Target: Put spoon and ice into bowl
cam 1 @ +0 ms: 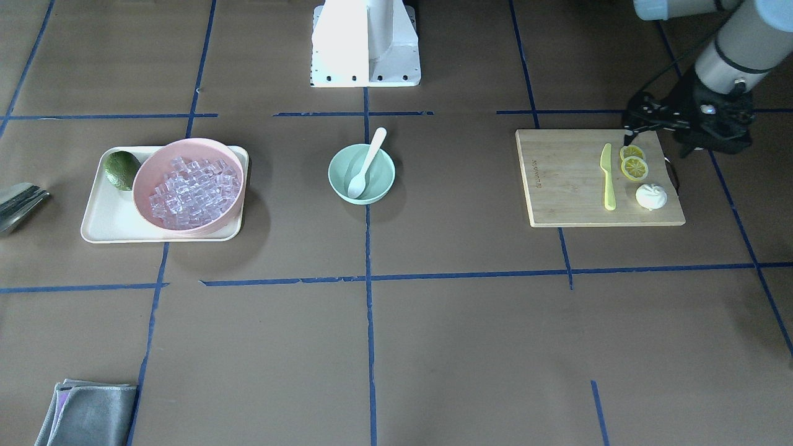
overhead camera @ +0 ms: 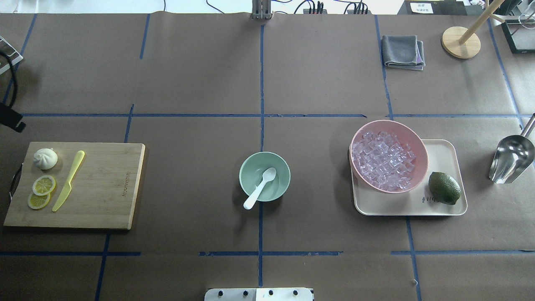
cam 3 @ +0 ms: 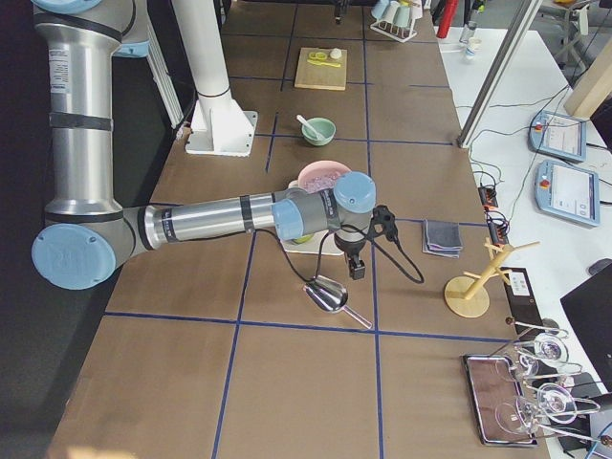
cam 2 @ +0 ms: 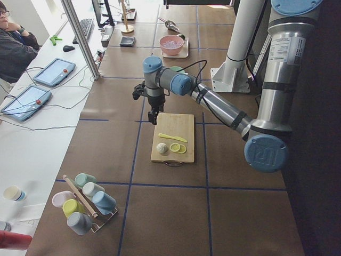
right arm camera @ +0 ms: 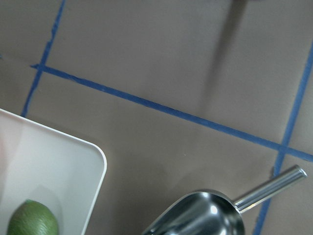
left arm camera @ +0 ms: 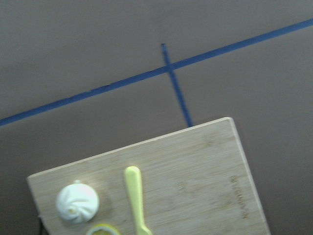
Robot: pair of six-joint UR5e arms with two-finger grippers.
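Observation:
The white spoon lies in the mint-green bowl at the table's middle, scoop down and handle leaning over the rim; both also show in the overhead view, spoon and bowl. The clear ice cubes fill the pink bowl; I see no cube in the green bowl. My left gripper hangs over the far corner of the cutting board, holding nothing I can see; its jaws are open. My right gripper hangs near the metal scoop; it is open.
The pink bowl and an avocado sit on a cream tray. The metal scoop lies right of the tray. The board carries a yellow-green knife, lemon slices and a white bun. A grey cloth lies at the far side.

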